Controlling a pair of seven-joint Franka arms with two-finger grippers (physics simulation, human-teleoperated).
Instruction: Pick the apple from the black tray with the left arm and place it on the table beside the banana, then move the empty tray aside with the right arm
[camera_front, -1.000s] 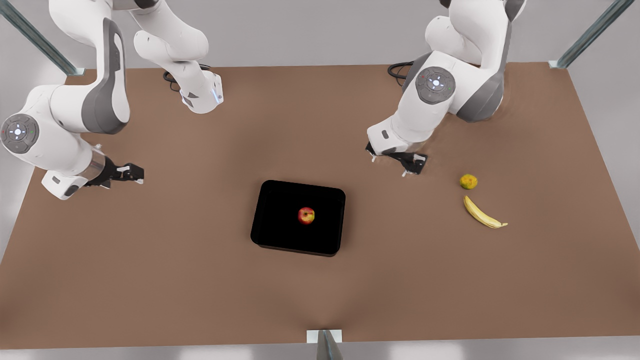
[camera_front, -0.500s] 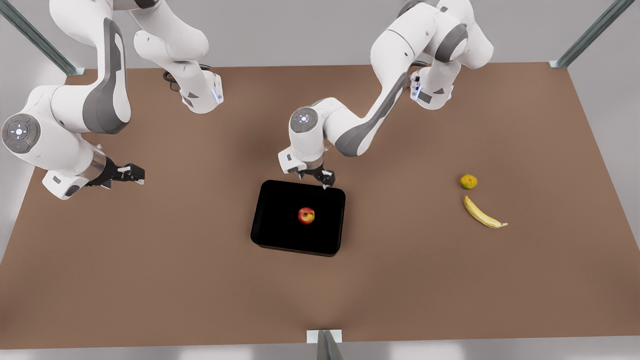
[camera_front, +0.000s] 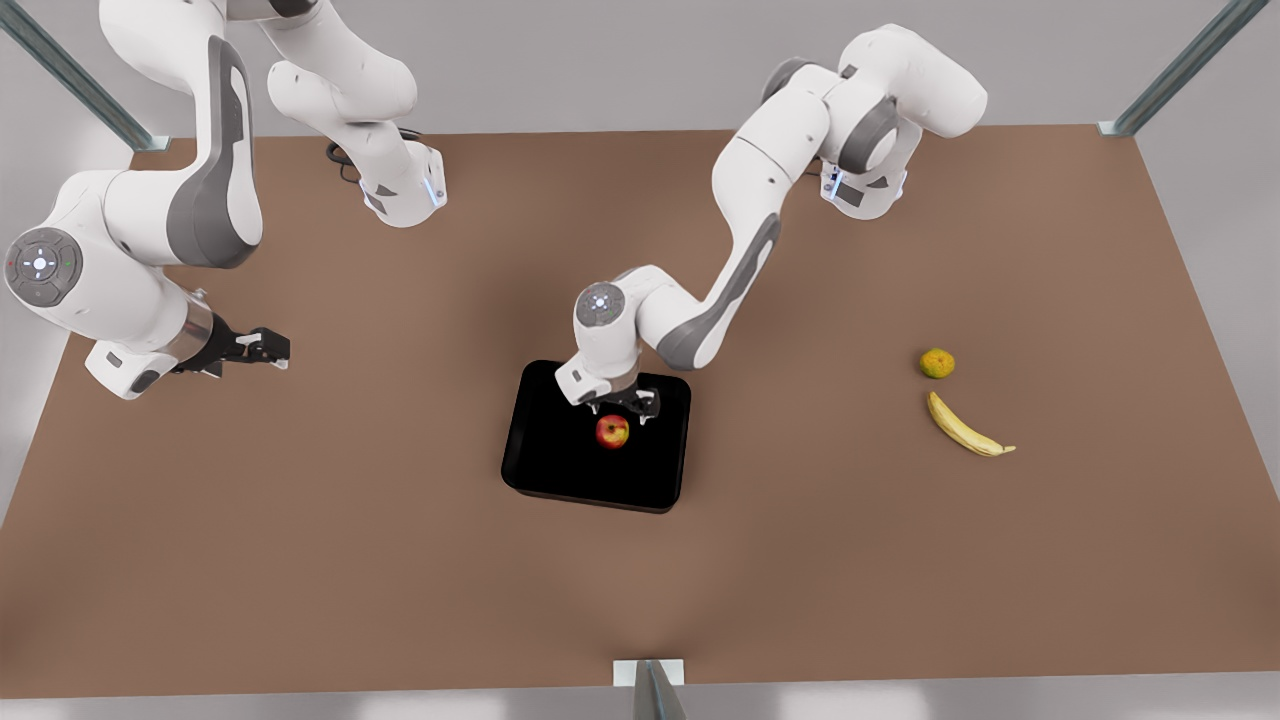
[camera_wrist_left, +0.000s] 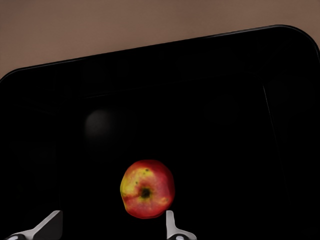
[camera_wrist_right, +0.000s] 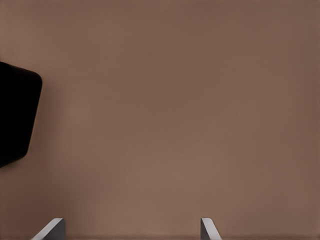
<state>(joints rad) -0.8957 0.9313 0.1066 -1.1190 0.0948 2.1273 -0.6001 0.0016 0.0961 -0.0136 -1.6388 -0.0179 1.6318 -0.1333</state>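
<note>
Apple (camera_front: 612, 432) in black tray (camera_front: 540, 470), open left gripper (camera_front: 622, 408) just above

Glossy-skinned apple (camera_front: 612, 432) in a black tray (camera_front: 540, 470) with a faint sheen, on a matt brown table (camera_front: 300, 520).

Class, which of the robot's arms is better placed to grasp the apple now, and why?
The left. Its left gripper hangs open over the black tray, right beside the apple. The right gripper waits open over bare table, well away from the tray.
</note>
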